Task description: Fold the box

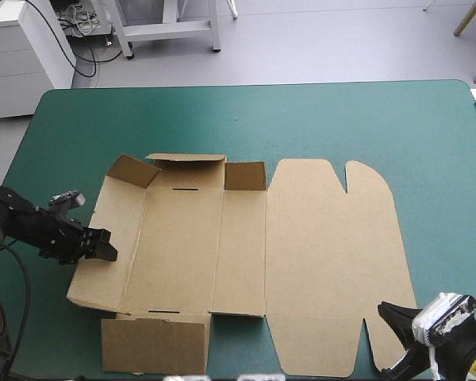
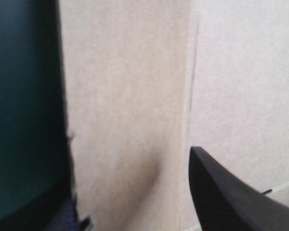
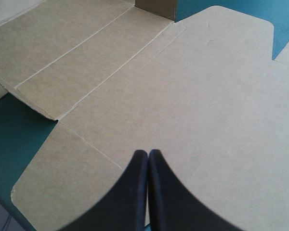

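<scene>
Matt board box (image 1: pixel 317 254); smooth matt teal-green cover (image 1: pixel 262 119).

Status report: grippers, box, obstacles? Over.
Left gripper open at box left edge. Right gripper shut, at its near right corner. Box mostly flat, far flaps up. No obstacle.

Box (image 1: pixel 301 262) is being observed spread on the cover (image 1: pixel 246 119), mostly flat, lid panel toward the right. The left panel is being seen tilted slightly off the cover. Three far flaps are being seen raised, and one near flap is being seen flat. Left gripper (image 1: pixel 105 248) is being observed at the left panel's outer edge; contact cannot be told. Right gripper (image 1: pixel 390 313) is being observed just beside the box's near-right corner.
</scene>
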